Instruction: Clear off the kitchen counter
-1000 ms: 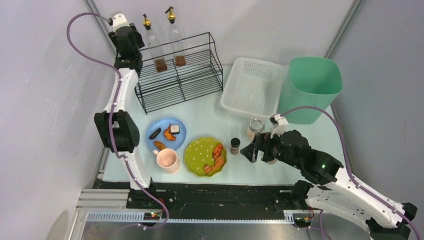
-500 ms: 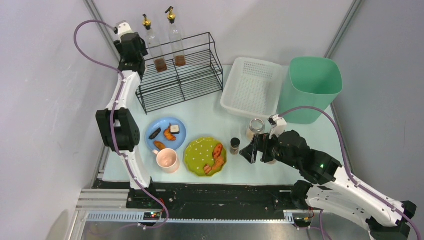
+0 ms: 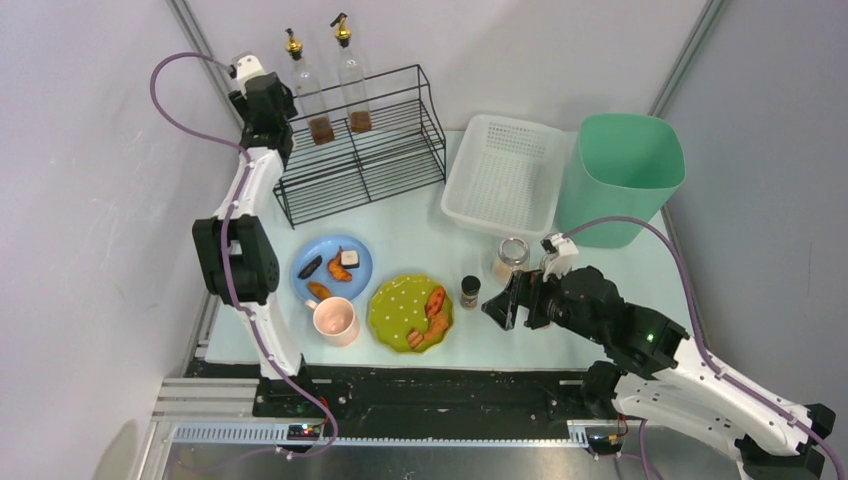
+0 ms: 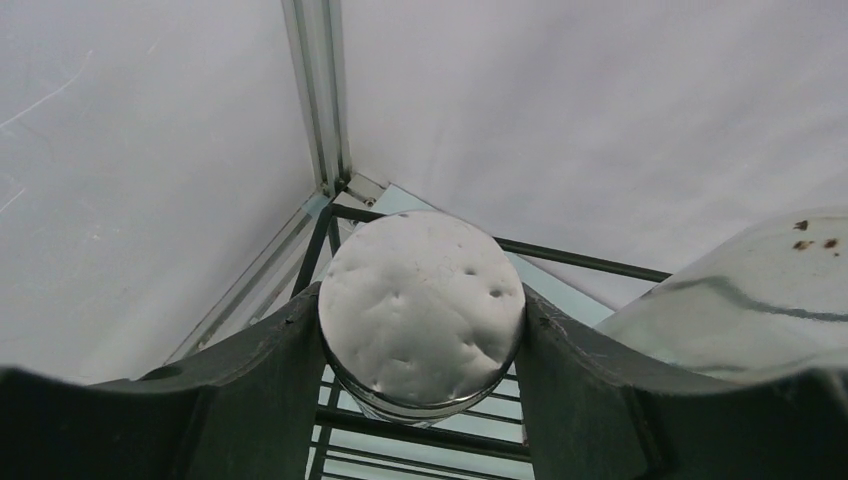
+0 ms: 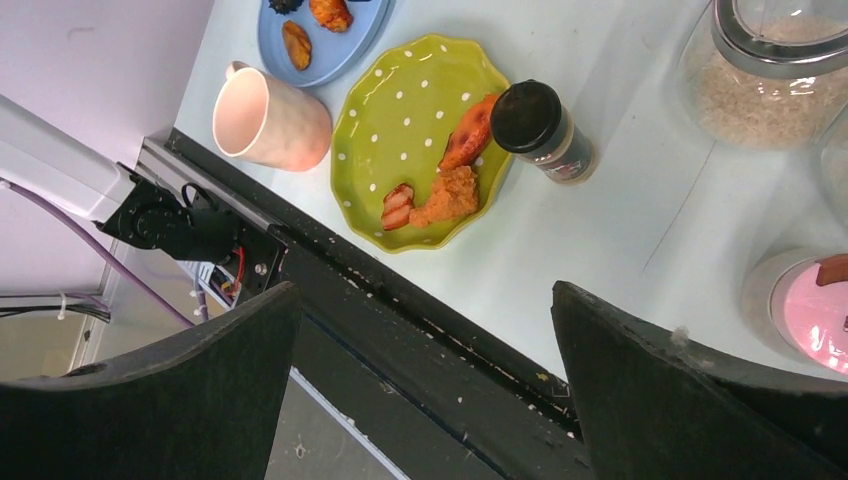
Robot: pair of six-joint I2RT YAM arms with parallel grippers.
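Observation:
The kitchen counter (image 3: pixel 420 225) carries a blue plate (image 3: pixel 362 256) with food scraps, a pink mug (image 3: pixel 333 320), a green dotted plate (image 3: pixel 395 310) with food, a small black-lidded spice jar (image 3: pixel 470 291) and a rice jar (image 3: pixel 512 255). My left gripper (image 3: pixel 268 110) is up at the left end of the black wire rack (image 3: pixel 360 150). In the left wrist view my left gripper (image 4: pixel 420 330) is opening around a glass jar of white powder (image 4: pixel 420 300). My right gripper (image 3: pixel 500 305) is open and empty, just right of the spice jar (image 5: pixel 540 125).
Two oil bottles (image 3: pixel 305 85) stand on the rack's top shelf; one (image 4: pixel 740 300) is close right of the jar between my left gripper's fingers. A white perforated basket (image 3: pixel 505 175) and a green bin (image 3: pixel 620 175) stand at the back right. A pink-lidded jar (image 5: pixel 810 310) sits by my right gripper.
My left gripper has moved down with the jar, at the rack's left end. My right arm has shifted only slightly.

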